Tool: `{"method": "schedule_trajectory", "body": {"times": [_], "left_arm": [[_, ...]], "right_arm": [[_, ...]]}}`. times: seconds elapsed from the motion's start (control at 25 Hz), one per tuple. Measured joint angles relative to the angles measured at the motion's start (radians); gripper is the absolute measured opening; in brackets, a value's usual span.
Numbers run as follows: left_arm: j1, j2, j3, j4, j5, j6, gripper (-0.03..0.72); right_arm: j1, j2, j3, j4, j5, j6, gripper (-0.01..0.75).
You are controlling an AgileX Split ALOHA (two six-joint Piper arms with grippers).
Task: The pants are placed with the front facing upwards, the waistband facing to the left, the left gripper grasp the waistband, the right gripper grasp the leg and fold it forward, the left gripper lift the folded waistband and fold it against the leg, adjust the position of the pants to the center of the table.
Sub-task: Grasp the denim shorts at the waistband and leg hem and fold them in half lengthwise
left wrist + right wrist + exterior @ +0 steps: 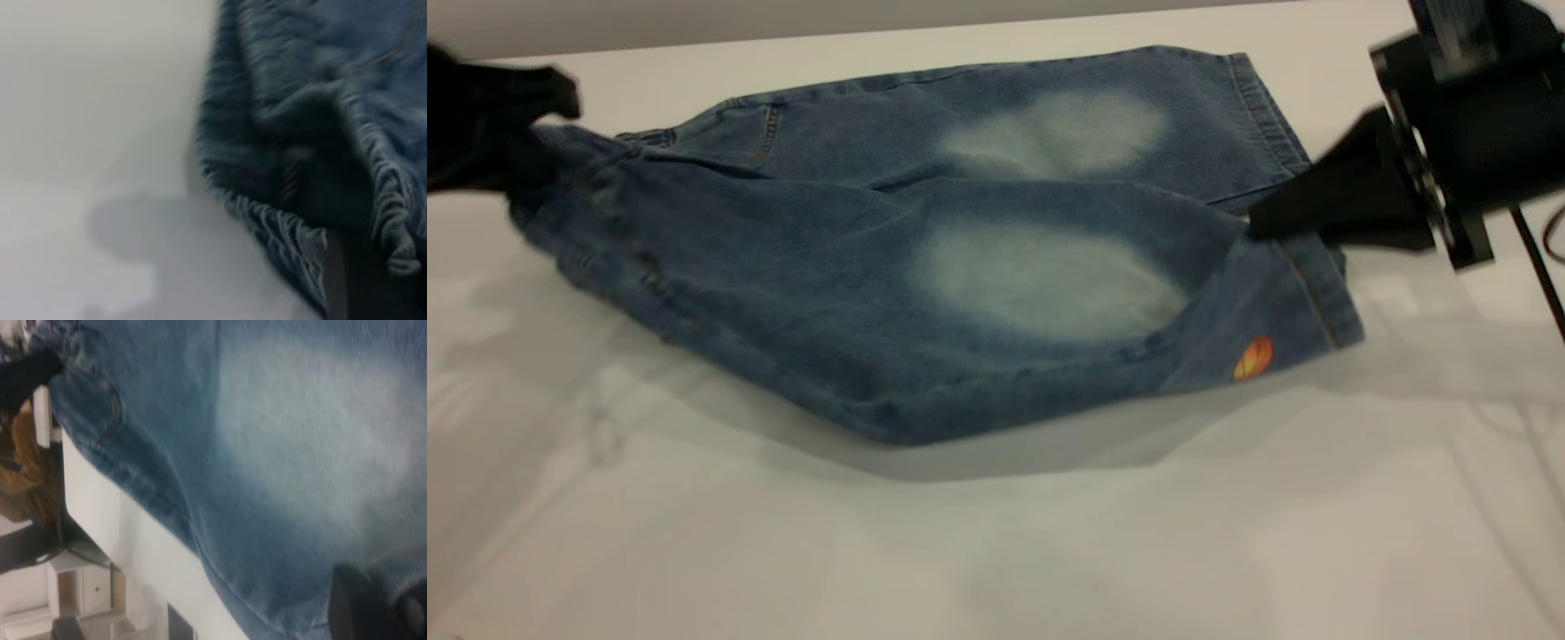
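The blue denim pants (996,267) are spread across the white table (996,551) with the pale ovals up and the waistband (596,204) at the left. My left gripper (516,169) is shut on the near end of the gathered waistband (280,227), and a dark finger (337,273) is buried in the folds. My right gripper (1263,222) is shut on the hem of the near leg (1049,284). This leg hangs raised above the table with a shadow beneath it. Its hem corner is turned over and shows an orange print (1252,357). The far leg (1067,124) lies flat.
The table's far edge (871,36) runs just behind the pants. In the right wrist view the denim (300,453) fills the frame, with the table edge (133,533) and stands beyond it. Open tabletop lies in front of the pants.
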Motion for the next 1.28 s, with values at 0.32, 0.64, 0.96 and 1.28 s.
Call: {"method": "schedule_trajectory", "body": {"times": [0.32, 0.64, 0.96, 1.28], "left_arm": [[-0.038, 0.001, -0.139, 0.0, 0.05, 0.0, 0.108], [-0.037, 0.005, -0.227, 0.0, 0.064, 0.0, 0.108], [-0.037, 0.03, -0.297, 0.0, 0.062, -0.001, 0.108], [-0.037, 0.143, -0.403, -0.001, 0.07, -0.002, 0.108]], "right_arm": [[0.0, -0.002, -0.144, -0.078, 0.001, 0.122, 0.013], [0.0, -0.002, -0.34, -0.189, 0.004, 0.277, 0.013], [0.0, -0.003, -0.52, -0.243, 0.004, 0.378, 0.013], [0.0, 0.002, -0.628, -0.294, -0.034, 0.43, 0.013]]}}
